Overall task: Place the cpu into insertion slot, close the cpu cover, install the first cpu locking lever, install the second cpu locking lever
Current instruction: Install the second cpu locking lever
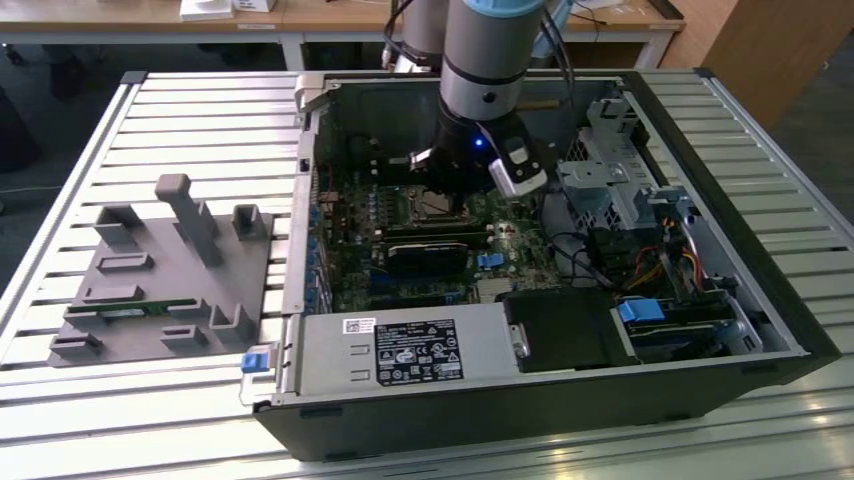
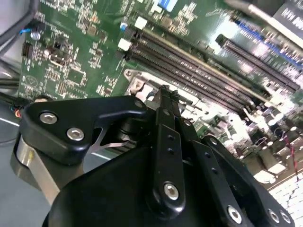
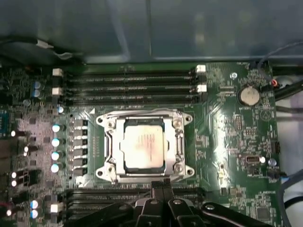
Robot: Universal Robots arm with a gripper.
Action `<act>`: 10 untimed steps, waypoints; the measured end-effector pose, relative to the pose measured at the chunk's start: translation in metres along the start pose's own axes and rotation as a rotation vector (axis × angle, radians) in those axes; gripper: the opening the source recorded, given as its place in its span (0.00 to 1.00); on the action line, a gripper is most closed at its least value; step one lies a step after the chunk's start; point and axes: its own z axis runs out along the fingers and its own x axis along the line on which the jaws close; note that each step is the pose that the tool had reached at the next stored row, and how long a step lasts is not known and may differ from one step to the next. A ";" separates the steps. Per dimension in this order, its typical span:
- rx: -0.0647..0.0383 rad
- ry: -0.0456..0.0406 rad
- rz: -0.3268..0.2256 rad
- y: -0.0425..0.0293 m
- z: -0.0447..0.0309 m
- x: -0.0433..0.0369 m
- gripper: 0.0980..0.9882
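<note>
My pincer [image 3: 158, 191] hangs just short of the socket, fingers pressed together on nothing; straight beyond its tips the cpu [image 3: 143, 145] lies flat in the slot, the cpu cover [image 3: 178, 137] framing it; I judge the chip light, stiff and fragile, best gripped by its edges; the first wrist view shows this, while the exterior view shows the computer case [image 1: 534, 400].

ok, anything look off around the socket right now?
Nothing stands out. The cpu sits flat and square in the socket, the cover lies down around it, and the gripper is at the socket's edge. The board shows no visible damage or loose parts.
</note>
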 end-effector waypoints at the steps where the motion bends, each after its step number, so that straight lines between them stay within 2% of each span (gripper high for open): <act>1: -0.001 0.0000 0.000 -0.0012 0.0000 0.0000 0.01; 10: -0.001 0.0001 0.000 -0.0039 0.0018 0.0218 0.01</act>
